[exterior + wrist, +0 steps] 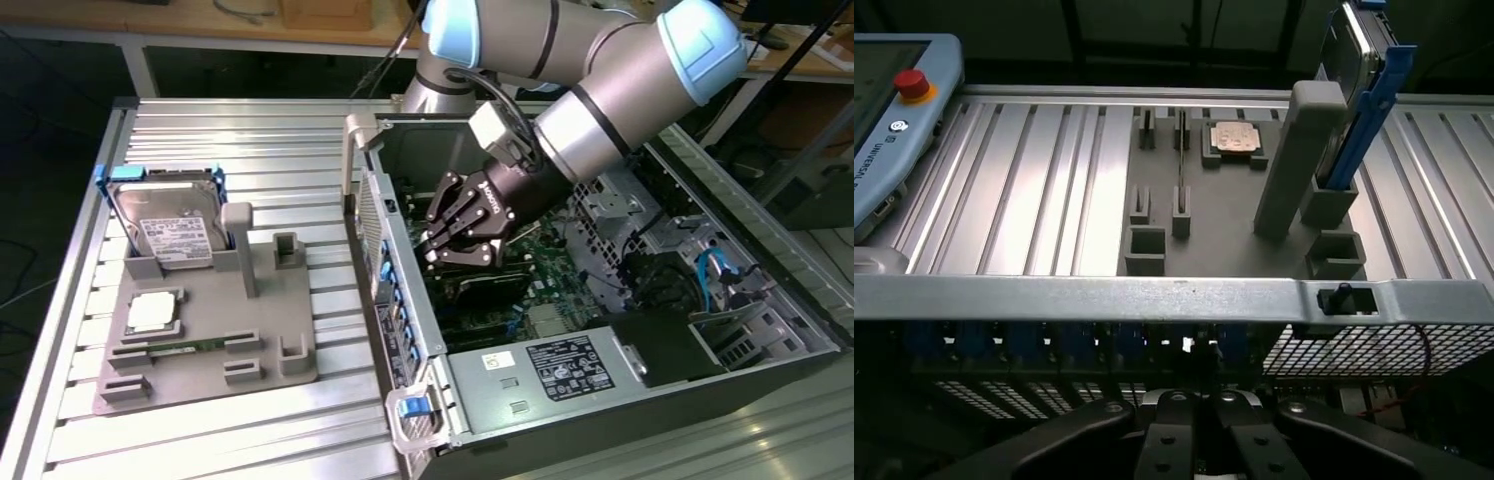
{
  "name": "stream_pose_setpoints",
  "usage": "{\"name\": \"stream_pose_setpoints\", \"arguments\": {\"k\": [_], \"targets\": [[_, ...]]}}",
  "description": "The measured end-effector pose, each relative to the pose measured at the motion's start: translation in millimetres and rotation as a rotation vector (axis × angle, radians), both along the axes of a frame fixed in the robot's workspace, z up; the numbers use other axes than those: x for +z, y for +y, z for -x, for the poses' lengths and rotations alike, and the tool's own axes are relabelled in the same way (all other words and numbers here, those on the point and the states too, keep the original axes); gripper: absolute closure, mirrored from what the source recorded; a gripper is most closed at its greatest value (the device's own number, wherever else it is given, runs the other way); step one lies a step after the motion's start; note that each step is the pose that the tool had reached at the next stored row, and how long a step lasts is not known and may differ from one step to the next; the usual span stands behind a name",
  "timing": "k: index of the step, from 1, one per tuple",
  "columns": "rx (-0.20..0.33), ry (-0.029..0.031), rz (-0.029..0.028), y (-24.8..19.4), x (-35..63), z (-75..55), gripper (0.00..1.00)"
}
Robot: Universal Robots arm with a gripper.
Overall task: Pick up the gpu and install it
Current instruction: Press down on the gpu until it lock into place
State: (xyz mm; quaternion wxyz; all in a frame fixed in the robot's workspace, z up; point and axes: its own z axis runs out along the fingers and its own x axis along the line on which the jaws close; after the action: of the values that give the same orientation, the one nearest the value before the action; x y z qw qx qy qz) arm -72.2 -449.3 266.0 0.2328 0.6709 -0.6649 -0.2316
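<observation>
Seemingly, gpu (470,260) just beneath hand (451,246).

Table (267,125): ribbed aluminium, bright satin finish. Parts holder (200,350): matt grey plastic, looks 3D-printed, slightly grainy. Hard drive (167,215): polished metal casing with white paper label, blue plastic clips. Computer case (534,395): bare sheet steel, dull grey, perforated mesh on one wall. Gripper (461,235): black matt metal links. Arm (601,100): brushed silver tube, glossy pale-blue plastic caps.

grey arm (627,90), pale-blue joint caps, black cable, seemingly black wrist.
</observation>
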Motion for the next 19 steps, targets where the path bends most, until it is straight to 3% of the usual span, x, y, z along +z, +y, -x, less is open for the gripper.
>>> {"name": "stream_pose_setpoints", "arguments": {"k": [4,10,19], "targets": [[0.000,0.0034,0.0015,0.1,0.3,-1.8,0.89],[0.000,0.0098,0.0095,0.4,2.4,-5.0,0.89],[0.001,0.0102,0.0129,0.4,1.5,-4.9,0.89]]}}
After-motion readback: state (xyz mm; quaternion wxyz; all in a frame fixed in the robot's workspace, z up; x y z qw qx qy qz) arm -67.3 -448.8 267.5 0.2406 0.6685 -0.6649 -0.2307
